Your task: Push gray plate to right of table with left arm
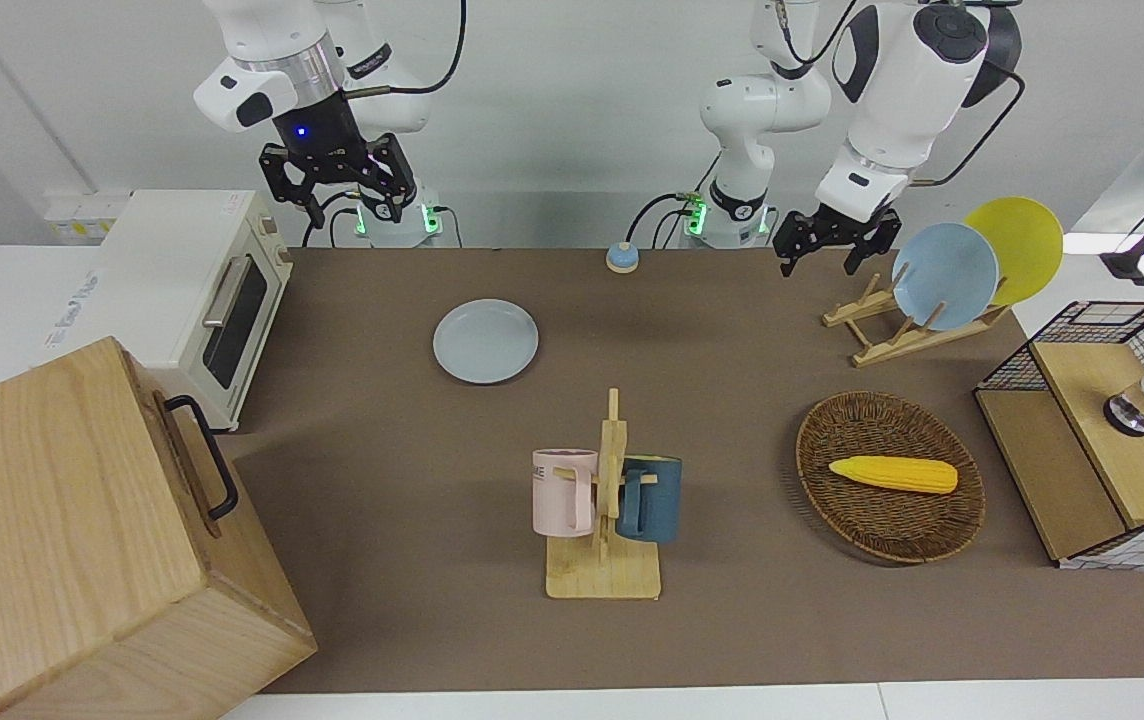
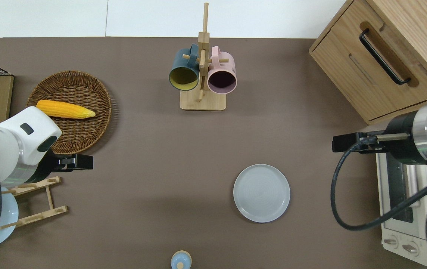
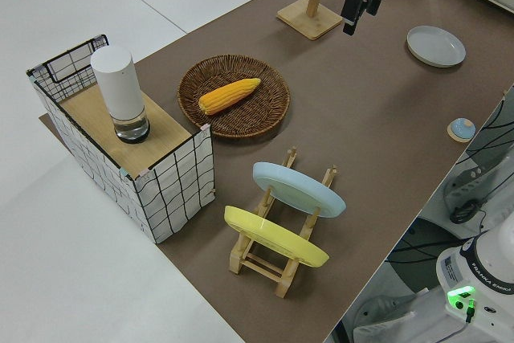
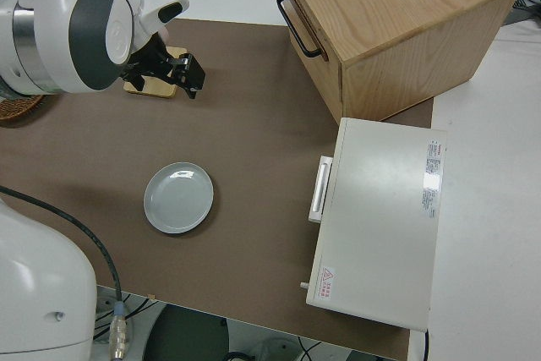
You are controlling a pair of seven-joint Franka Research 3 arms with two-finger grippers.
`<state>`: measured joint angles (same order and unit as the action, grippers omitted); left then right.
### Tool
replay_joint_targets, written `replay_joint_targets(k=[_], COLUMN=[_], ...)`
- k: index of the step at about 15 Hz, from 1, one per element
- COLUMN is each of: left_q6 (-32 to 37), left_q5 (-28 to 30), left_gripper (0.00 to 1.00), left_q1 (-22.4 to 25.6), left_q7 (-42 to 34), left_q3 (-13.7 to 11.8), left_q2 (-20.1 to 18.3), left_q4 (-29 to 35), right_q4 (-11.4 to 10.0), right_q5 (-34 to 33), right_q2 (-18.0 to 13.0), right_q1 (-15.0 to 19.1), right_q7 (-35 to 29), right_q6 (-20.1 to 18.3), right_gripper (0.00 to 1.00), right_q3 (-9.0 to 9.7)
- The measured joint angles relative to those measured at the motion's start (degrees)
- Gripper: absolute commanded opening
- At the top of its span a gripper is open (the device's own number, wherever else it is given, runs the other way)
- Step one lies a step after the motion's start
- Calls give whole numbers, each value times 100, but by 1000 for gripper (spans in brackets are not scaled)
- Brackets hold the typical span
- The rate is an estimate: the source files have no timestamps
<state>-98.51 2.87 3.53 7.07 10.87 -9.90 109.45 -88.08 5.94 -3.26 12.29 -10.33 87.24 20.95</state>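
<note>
The gray plate [image 1: 485, 340] lies flat on the brown table [image 1: 732, 400], toward the right arm's end, near the toaster oven; it also shows in the overhead view [image 2: 261, 193]. My left gripper [image 1: 820, 262] hangs in the air with its fingers apart and empty. In the overhead view it [image 2: 86, 162] is over bare mat between the wicker basket and the plate rack, well away from the gray plate. My right arm is parked, its gripper [image 1: 352, 205] open.
A wooden rack [image 1: 882, 335] holds a sky-blue plate [image 1: 944, 277] and a yellow plate [image 1: 1017, 245]. A wicker basket [image 1: 862, 530] holds corn [image 1: 894, 473]. A mug stand [image 1: 604, 575], toaster oven [image 1: 182, 270], wooden cabinet [image 1: 62, 540] and wire crate [image 1: 1092, 420] stand around.
</note>
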Motion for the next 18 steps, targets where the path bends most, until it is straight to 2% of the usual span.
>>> replay_joint_targets(k=[6,9,12,18], left_q6=[1,-1,13,16], left_q5=[0,0,0,0], left_gripper=[991,991,991,991], left_q1=[3,7,6,6], left_q7=[0,0,0,0], left_q3=[-76,-132,-116,-107], left_q2=[0,-6,-15,-14], left_q4=[-7,-240,-448,-460], right_q4=[0,0,0,0], right_q5=[0,0,0,0], right_q2=[0,0,0,0], right_q1=[0,0,0,0], right_q7=[0,0,0,0], right_q6=[0,0,0,0], right_gripper=[996,996,996,996], right_q3=[0,0,0,0])
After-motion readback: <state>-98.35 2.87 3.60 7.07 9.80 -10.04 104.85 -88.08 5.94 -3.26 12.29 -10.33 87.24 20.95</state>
